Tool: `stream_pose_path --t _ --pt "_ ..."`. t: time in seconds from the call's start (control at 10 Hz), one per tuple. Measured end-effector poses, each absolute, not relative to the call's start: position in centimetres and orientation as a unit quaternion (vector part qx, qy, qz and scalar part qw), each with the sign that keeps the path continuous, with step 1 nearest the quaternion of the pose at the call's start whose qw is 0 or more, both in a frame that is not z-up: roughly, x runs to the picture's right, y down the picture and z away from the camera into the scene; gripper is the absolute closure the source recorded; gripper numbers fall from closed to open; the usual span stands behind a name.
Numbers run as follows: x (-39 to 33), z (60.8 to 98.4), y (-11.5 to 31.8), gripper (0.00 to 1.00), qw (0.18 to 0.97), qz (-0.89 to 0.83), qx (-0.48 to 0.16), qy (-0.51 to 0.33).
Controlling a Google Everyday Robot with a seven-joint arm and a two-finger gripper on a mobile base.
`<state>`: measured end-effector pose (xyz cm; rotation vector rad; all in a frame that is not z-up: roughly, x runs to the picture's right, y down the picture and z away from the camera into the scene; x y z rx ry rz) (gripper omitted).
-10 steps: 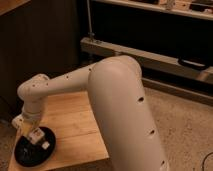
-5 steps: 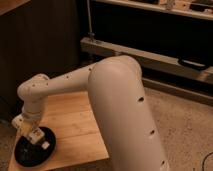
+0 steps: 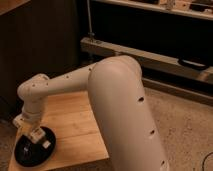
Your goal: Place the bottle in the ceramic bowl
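— Inspector: Report, largest item first.

— Assistant: The white arm (image 3: pixel 120 110) fills the middle of the view, its forearm reaching left and bending down over the wooden table (image 3: pixel 80 125). The table's right and near edges are bare wood, with speckled floor (image 3: pixel 185 125) beyond the right edge.

— Inspector: The bowl?

— Assistant: The ceramic bowl (image 3: pixel 22 155), black and shallow, sits at the table's near-left corner, its rim close to both edges.

— Inspector: The gripper?

— Assistant: The gripper (image 3: pixel 36 137) hangs directly over the bowl, pointing down. Whether its fingers are apart or together cannot be told.

— Inspector: The bottle?

— Assistant: A small pale block at the gripper's tip, over the bowl's right half, is part of the gripper; the bottle cannot be made out. Its long axis and heading cannot be told, nor whether it touches the bowl.
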<state>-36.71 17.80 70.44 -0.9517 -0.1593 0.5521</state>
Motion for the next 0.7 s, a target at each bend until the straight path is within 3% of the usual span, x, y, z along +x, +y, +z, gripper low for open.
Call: stream_pose_path --t 0.2,0.7 --pt "-36.71 70.44 17.80 0.20 0.849 0.262 -0.452 -0.076" --pt "-36.71 70.43 17.80 0.20 0.849 0.262 -0.452 -0.076"
